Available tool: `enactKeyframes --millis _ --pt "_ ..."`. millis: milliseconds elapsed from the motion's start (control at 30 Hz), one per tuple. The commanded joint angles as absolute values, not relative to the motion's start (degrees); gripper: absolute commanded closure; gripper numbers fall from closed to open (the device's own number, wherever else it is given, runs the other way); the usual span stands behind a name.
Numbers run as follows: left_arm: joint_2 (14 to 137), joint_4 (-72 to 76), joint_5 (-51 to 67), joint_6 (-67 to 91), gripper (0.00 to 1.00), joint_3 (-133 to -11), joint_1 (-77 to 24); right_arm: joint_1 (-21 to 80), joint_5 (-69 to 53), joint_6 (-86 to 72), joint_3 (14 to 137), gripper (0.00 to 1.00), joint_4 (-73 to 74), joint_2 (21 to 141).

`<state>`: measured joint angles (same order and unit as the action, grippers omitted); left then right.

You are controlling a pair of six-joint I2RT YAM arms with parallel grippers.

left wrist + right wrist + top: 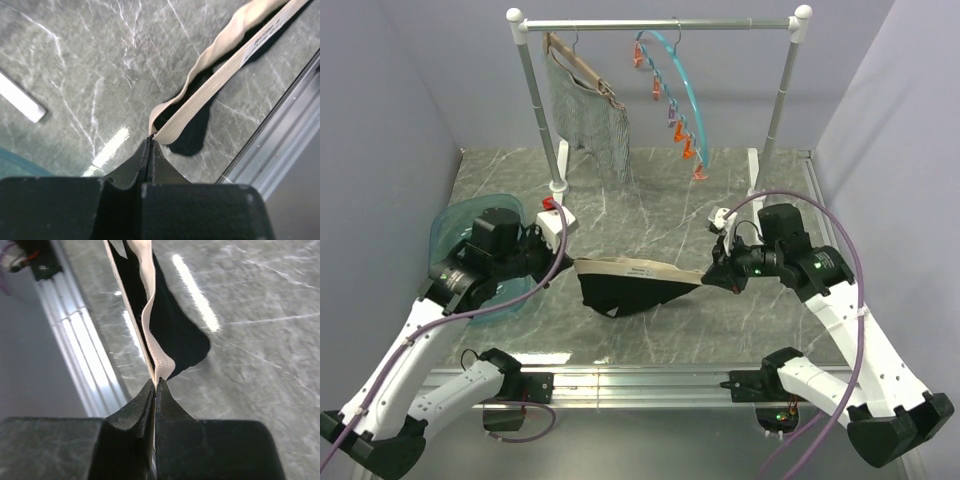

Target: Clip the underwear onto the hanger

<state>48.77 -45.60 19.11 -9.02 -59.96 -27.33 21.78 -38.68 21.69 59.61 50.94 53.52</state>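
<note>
The black underwear (625, 290) with a pale waistband (635, 268) hangs stretched between my two grippers above the marble table. My left gripper (574, 262) is shut on the waistband's left end (165, 131). My right gripper (708, 276) is shut on its right end (159, 365). The black fabric sags below the band (192, 132) (175, 335). The teal hanger (682, 75) hangs by its metal hook on the rail at the back, with orange and purple clips (685, 145) along it, well apart from the underwear.
A brown wooden hanger with grey mesh cloth (590, 115) hangs at the rail's left. The white rack posts (542, 110) (778, 95) stand at the back. A teal bin (470, 225) sits under the left arm. A metal rail (640, 380) runs along the table's near edge.
</note>
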Motion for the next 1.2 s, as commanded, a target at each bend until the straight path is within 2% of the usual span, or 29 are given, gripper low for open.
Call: enactKeyframes --millis 0,133,200,433,500,633,800,933,1167 --pt "47.9 -51.41 16.0 -10.64 1.0 -67.75 -27.25 22.23 -42.8 21.71 64.94 1.0 57.12 52.03" --pt "51.23 -59.83 18.01 -11.69 1.0 -75.49 -27.16 22.76 -44.21 21.19 72.67 1.0 60.82 50.89" --pt "52.29 -61.78 20.99 -12.48 1.0 -76.9 -27.25 22.85 -43.51 18.83 72.51 1.0 61.17 50.8" --pt "57.65 -54.6 24.34 -13.01 1.0 -68.56 -27.25 22.85 -39.64 7.82 56.0 1.0 46.51 50.28" --pt "57.74 -51.26 24.34 -12.92 1.0 -68.2 -27.25 22.85 -36.15 6.78 55.02 1.0 41.87 48.87" --pt "56.0 -50.89 26.27 -14.31 1.0 -68.12 -27.25 22.68 -33.58 7.56 56.42 1.0 42.54 44.57" --pt "49.05 -50.27 32.59 -17.49 1.0 -62.85 -27.33 23.03 -34.89 4.76 56.25 1.0 43.06 34.21" --pt "47.2 -52.99 35.33 -18.2 1.0 -62.67 -27.51 23.55 -34.9 1.51 57.57 1.0 44.39 30.77" --pt "58.08 -51.25 36.48 -12.58 1.0 -63.98 -27.51 23.82 -33.58 -4.31 56.52 1.0 44.39 41.03"
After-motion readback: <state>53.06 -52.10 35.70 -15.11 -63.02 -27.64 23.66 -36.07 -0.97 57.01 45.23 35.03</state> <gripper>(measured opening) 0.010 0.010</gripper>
